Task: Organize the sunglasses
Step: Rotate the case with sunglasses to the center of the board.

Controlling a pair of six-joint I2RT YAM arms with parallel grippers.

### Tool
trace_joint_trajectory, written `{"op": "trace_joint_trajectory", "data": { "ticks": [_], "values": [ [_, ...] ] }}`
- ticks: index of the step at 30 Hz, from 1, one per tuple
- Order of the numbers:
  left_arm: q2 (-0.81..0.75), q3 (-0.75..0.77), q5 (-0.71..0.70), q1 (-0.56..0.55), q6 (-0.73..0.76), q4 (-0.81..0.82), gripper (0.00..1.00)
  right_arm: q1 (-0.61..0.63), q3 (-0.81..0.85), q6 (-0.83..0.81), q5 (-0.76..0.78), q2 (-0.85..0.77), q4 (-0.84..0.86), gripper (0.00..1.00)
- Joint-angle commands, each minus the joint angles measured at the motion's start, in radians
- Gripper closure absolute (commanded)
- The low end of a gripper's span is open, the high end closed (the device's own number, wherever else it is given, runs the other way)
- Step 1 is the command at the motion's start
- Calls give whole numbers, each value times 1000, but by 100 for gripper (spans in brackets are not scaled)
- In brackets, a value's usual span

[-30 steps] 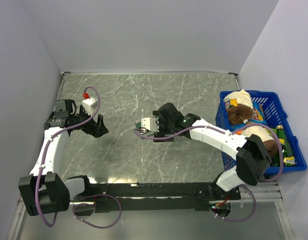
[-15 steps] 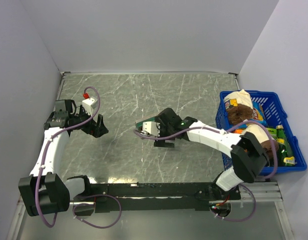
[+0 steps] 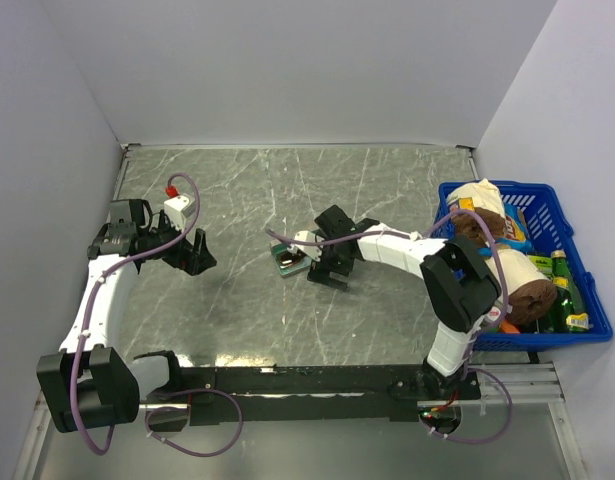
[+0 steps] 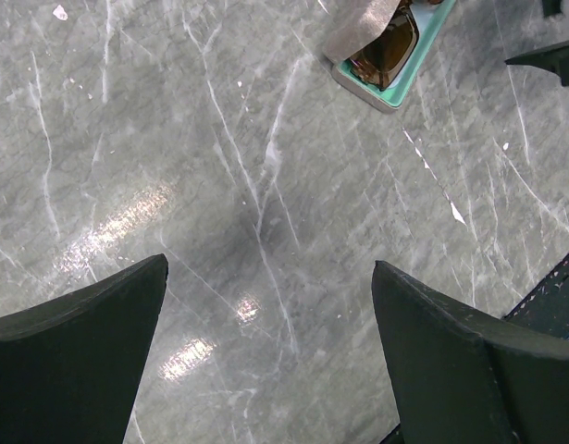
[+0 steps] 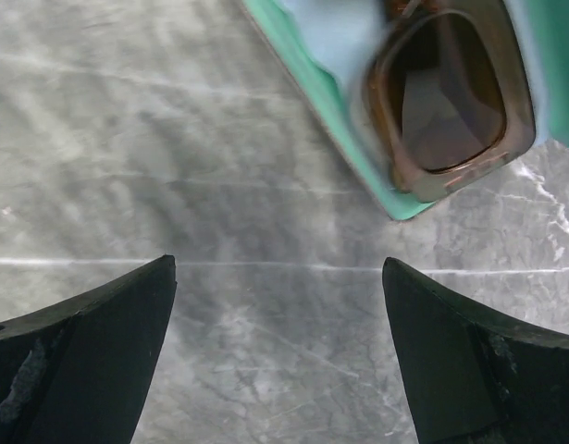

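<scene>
The sunglasses (image 5: 446, 92), amber-brown lenses in a thick frame, lie in an open case with a teal lining (image 5: 303, 88) on a light blue cloth (image 5: 326, 32). In the top view the case (image 3: 288, 261) sits mid-table. My right gripper (image 3: 327, 272) is just right of it, open and empty over bare table (image 5: 279, 262). My left gripper (image 3: 194, 262) is far to the left, open and empty (image 4: 270, 265). Its view shows the sunglasses (image 4: 388, 51) in the case (image 4: 409, 69) at the top, with the grey-brown lid (image 4: 358, 26) beside them.
A blue basket (image 3: 559, 205) at the right edge holds bagged bread, bottles and packets. The grey marble table (image 3: 247, 190) has white walls on the back and both sides. A fingertip of the right gripper (image 4: 548, 60) shows at the left wrist view's upper right.
My right gripper has come down and turned, and now sits beside the case on the right, low over the table. The case now shows uncovered. The left arm has not moved.
</scene>
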Motion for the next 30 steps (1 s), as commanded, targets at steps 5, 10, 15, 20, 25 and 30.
{"op": "trace_joint_trajectory", "data": {
  "ticks": [5,10,15,20,25,30],
  "values": [
    [-32,4,19,7,18,17,4,-53,79,69,-45,71,-69,2],
    [-41,5,22,7,18,14,4,-73,91,91,-44,93,-63,2],
    [-44,4,25,7,18,14,4,-76,126,118,-12,120,-41,1],
    [-51,4,25,7,18,16,4,-79,171,123,16,145,-23,0],
    [-48,4,26,7,22,14,4,-77,212,123,25,179,-28,0],
    [-41,7,31,7,26,11,4,-77,251,115,50,217,-28,0]
  ]
}}
